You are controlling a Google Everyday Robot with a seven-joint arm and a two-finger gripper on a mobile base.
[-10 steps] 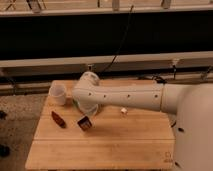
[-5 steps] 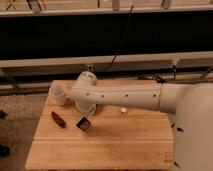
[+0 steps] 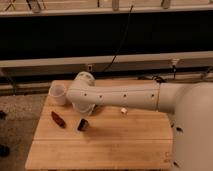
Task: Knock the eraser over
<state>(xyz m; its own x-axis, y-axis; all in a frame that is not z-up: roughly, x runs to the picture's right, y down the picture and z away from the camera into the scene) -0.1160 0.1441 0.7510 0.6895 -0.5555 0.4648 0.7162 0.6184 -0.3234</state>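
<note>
Eraser (image 3: 83,125) shows left of centre against the wooden desk (image 3: 105,150), just right of a slim reddish-brown piece (image 3: 58,119). The tool (image 3: 84,107) hangs directly above it under the white arm (image 3: 120,95); released or clenched, cannot tell. White cup (image 3: 58,93) at upper left.

Not much going on tbh. My arm (image 3: 120,96) has slid a little to the left, so its rounded end now sits right up against the white cup (image 3: 58,93), where a second ago it was a touch further right. My gripper (image 3: 83,110) comes along with it, tucked under that end, directly above the eraser (image 3: 82,125).
</note>
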